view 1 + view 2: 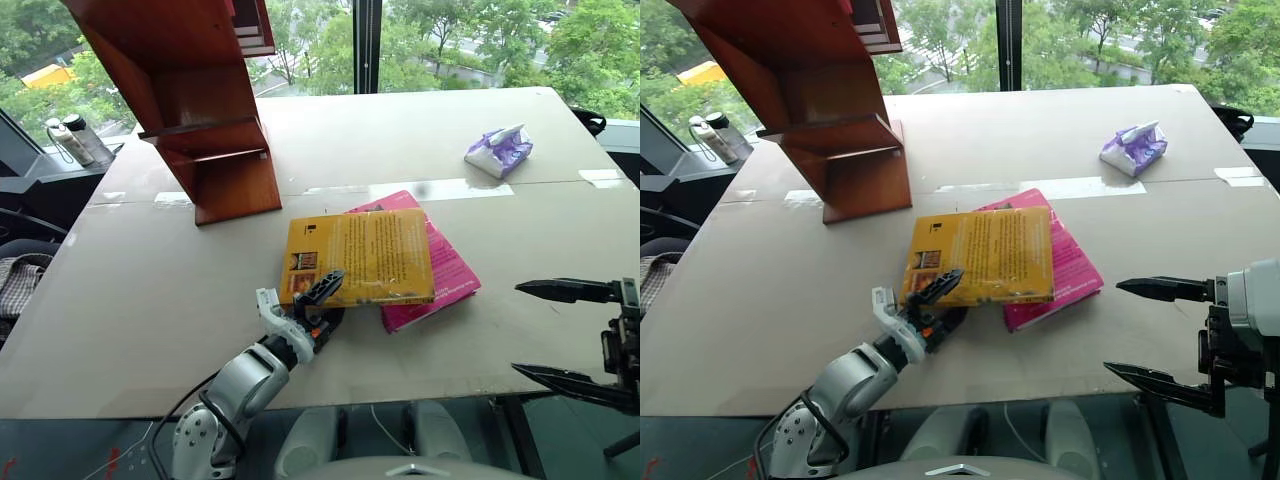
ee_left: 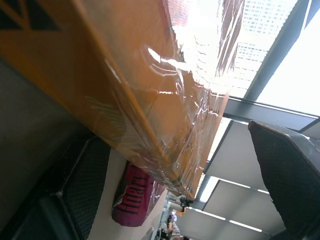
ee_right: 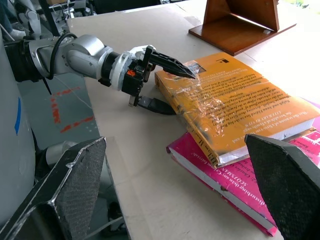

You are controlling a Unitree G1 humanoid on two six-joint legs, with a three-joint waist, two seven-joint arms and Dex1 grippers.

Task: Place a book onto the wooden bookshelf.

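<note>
1. Lying flat at the table's (image 1: 120, 320) centre, the book (image 1: 365, 255) rests partly on top of a magenta-pink book (image 1: 440, 275); its near corner overhangs that lower volume.
2. Handling, as judged: a fairly heavy, stiff paperback; the glossy wrap, wrinkled and loose at the near edge, looks slippery. Best hold: the near long edge, one finger over the cover and one under.
3. Left gripper (image 1: 322, 300): jaws wide, straddling the book's corner at about 7 o'clock of the cover, upper finger above and lower finger below; not closed on it.
4. Right gripper (image 1: 1160, 335): jaws wide, nothing between them, well apart at 4 o'clock from the books.
5. Wooden bookshelf (image 1: 215, 150): at 11 o'clock from the book, slanted boards bare where visible.
6. Count: books, two; bookshelf, one; purple tissue pack (image 1: 498, 150), one, at 1 o'clock.
</note>
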